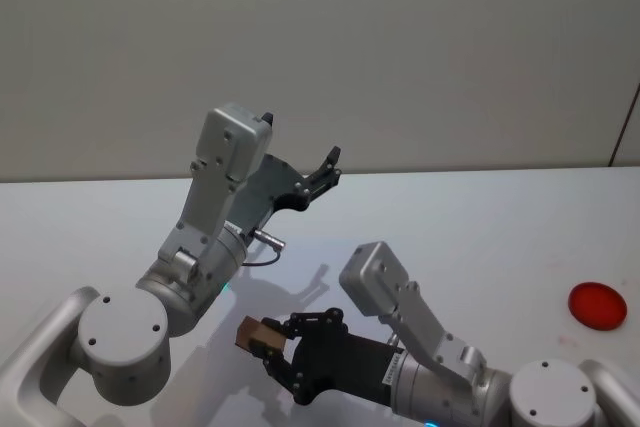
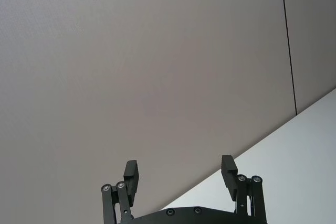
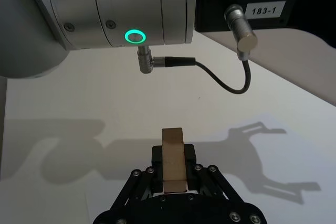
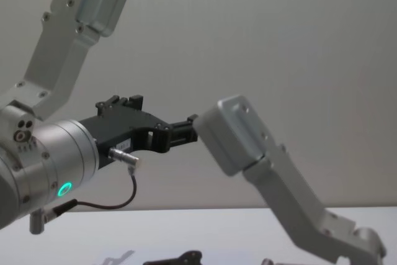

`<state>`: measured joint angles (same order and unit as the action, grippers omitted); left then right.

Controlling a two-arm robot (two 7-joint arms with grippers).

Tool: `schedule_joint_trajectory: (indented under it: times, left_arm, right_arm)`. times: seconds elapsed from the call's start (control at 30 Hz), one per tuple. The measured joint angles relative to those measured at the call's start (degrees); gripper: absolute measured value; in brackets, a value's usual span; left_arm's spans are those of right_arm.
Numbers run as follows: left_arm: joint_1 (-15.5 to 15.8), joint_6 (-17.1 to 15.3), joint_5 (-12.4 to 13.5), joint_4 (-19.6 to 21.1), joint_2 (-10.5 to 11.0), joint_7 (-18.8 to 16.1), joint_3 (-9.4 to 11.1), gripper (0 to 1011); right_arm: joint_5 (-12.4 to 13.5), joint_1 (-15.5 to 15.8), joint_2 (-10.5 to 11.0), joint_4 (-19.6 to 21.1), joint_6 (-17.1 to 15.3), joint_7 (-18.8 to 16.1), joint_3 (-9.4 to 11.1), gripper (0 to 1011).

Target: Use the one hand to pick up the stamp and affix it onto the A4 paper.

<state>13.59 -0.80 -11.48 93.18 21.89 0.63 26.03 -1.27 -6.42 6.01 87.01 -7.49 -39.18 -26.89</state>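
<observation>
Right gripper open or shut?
Shut: the right gripper clamps the stamp between its fingers. Left gripper is open, raised.

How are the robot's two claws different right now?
The right gripper is shut on the stamp; the left gripper is open and empty. The right gripper is low near the table; the left gripper is raised, pointing toward the wall. Both have black fingers on silver-grey arms.
</observation>
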Motion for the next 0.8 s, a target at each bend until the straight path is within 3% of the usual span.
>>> schedule_joint_trajectory:
  times: [0.33, 0.8]
  left_arm:
    - [0.00, 0.00, 0.00, 0.00, 0.00, 0.00, 0.00, 1001]
    - [0.00, 0.00, 0.00, 0.00, 0.00, 0.00, 0.00, 1001]
  right_arm:
    - [1.89, 1.37, 2.25, 3.37, 0.45, 1.17, 1.04, 228]
    - [7.50, 6.05, 9.64, 10.29, -0.19, 7.20, 5.43, 228]
